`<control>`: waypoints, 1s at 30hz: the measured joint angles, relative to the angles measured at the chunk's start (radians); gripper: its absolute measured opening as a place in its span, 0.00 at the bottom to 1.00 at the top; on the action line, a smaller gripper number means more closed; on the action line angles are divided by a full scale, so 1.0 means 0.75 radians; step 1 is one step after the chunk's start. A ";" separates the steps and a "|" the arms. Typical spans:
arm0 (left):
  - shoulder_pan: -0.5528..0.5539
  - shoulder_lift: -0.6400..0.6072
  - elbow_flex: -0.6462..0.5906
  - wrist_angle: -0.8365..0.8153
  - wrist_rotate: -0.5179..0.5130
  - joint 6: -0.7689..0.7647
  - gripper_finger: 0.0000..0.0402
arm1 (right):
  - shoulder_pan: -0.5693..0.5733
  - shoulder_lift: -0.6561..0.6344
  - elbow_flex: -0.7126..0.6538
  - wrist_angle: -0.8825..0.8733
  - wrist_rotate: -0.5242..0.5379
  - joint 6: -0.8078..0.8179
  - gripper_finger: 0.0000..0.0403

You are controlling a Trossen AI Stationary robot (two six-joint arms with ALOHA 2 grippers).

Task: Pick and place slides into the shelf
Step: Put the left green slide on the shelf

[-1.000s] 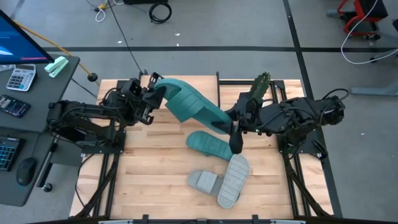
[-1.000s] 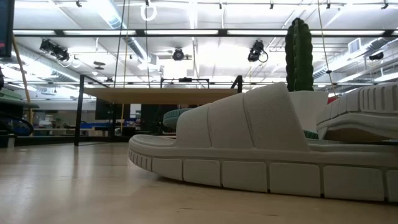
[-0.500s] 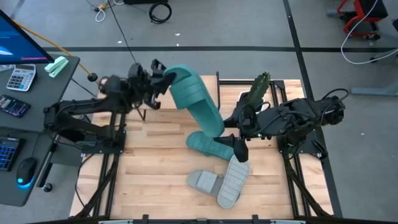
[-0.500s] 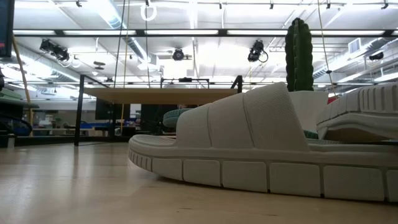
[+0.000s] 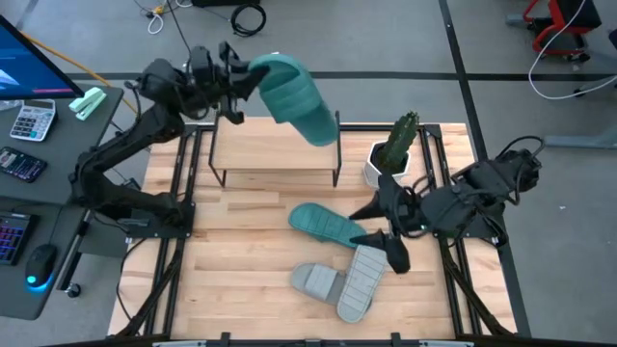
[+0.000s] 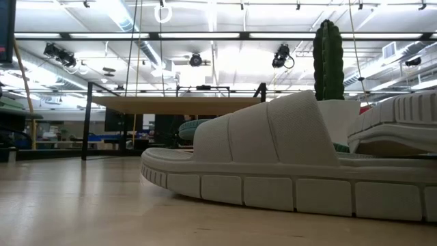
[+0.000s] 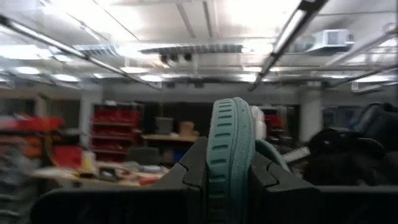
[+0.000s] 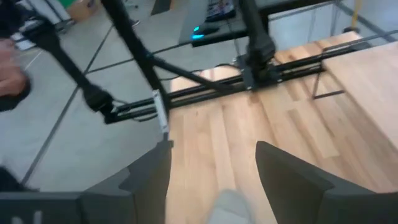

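Note:
One teal slide [image 5: 299, 96] is in the air over the shelf's far right corner, with my left gripper [image 5: 239, 82] shut on it. The shelf [image 5: 275, 154], a light plank on thin black legs, stands at the table's far side. A second teal slide [image 5: 328, 224] lies on the table in front of the shelf. Two grey slides [image 5: 349, 278] lie nearer, one overlapping the other. My right gripper [image 5: 386, 231] hovers open above the table between the lying teal slide and the grey ones, touching nothing. My left gripper pinches the teal slide's end nearest the arm between its two fingers [image 7: 193, 171]. The slide's ribbed sole edge [image 7: 229, 149] stands upright between them. The fingers come from the table's left and lie along the slide. The slide sticks out beyond them, clear of shelf and table.
A cactus in a white pot [image 5: 393, 152] stands right of the shelf. The black frame rails [image 5: 183, 241] run along the table's left and right sides. A desk with a calculator and keyboard [image 5: 29, 120] is off to the left. Bare wood shows at the table's near left [image 5: 231, 280].
My left gripper has risen and swung toward the table's far edge, carrying the teal slide from over the table's middle to above the shelf. My right gripper, which was at the slide's other end, has opened and drawn back toward the near right.

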 joint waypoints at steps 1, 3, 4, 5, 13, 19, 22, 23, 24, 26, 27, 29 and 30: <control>0.025 0.009 0.000 -0.009 0.026 -0.024 0.13 | 0.011 0.000 0.000 -0.003 0.000 0.001 0.60; 0.060 0.042 -0.001 -0.015 0.070 -0.066 0.13 | 0.028 0.000 0.000 -0.030 0.006 0.000 0.60; 0.074 0.064 -0.001 -0.013 0.092 -0.086 0.14 | 0.035 0.000 0.000 -0.064 0.023 0.000 0.60; 0.086 0.087 -0.001 -0.015 0.110 -0.107 0.14 | 0.043 0.000 0.000 -0.110 0.048 0.008 0.60; 0.196 0.315 0.052 -0.046 0.332 -0.237 0.13 | 0.083 0.013 0.000 -0.337 0.111 0.238 0.60; 0.267 0.481 0.234 -0.153 0.452 -0.228 0.13 | 0.119 0.013 0.000 -0.350 0.154 0.269 0.59; 0.289 0.567 0.347 -0.222 0.517 -0.232 0.12 | 0.134 0.013 0.000 -0.395 0.172 0.249 0.59; 0.294 0.594 0.386 -0.248 0.536 -0.236 0.12 | 0.136 0.013 0.000 -0.425 0.179 0.233 0.59; 0.299 0.619 0.423 -0.269 0.550 -0.238 0.12 | 0.136 0.013 0.000 -0.461 0.192 0.220 0.59; 0.300 0.661 0.480 -0.308 0.568 -0.236 0.13 | 0.135 0.013 0.000 -0.544 0.230 0.208 0.59; 0.300 0.683 0.504 -0.317 0.574 -0.232 0.13 | 0.134 0.013 0.000 -0.580 0.248 0.202 0.59; 0.302 0.718 0.534 -0.327 0.579 -0.232 0.14 | 0.134 0.013 0.000 -0.641 0.284 0.186 0.59; 0.306 0.732 0.542 -0.336 0.586 -0.226 0.14 | 0.134 0.013 0.000 -0.668 0.306 0.181 0.59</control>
